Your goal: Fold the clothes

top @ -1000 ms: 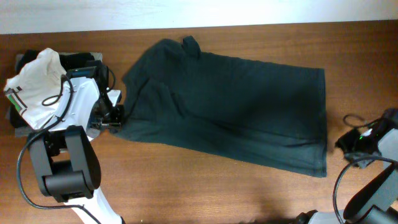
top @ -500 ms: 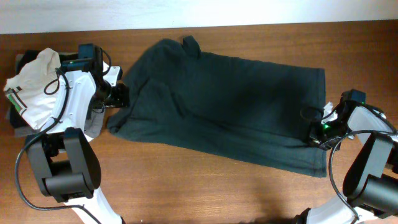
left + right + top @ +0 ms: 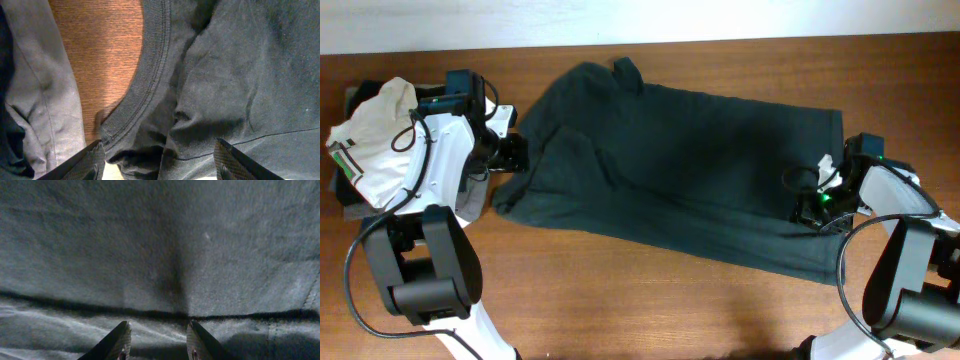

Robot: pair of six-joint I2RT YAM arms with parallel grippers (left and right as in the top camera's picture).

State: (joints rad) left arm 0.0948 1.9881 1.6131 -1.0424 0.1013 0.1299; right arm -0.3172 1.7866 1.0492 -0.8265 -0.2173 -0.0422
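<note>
The brown wooden surface (image 3: 650, 300) is the biggest thing here. A big dark grey-green shirt (image 3: 690, 170) lies spread out across the middle of it, a bit bumpy at its left end. At the far left sits a small pile of clothes (image 3: 370, 150) — white, grey and black. The left claw (image 3: 160, 160) is partly open over the shirt's ribbed edge, next to the pile. The right claw (image 3: 159, 342) is open a little — low over a fold near the shirt's right end, holding nothing.
</note>
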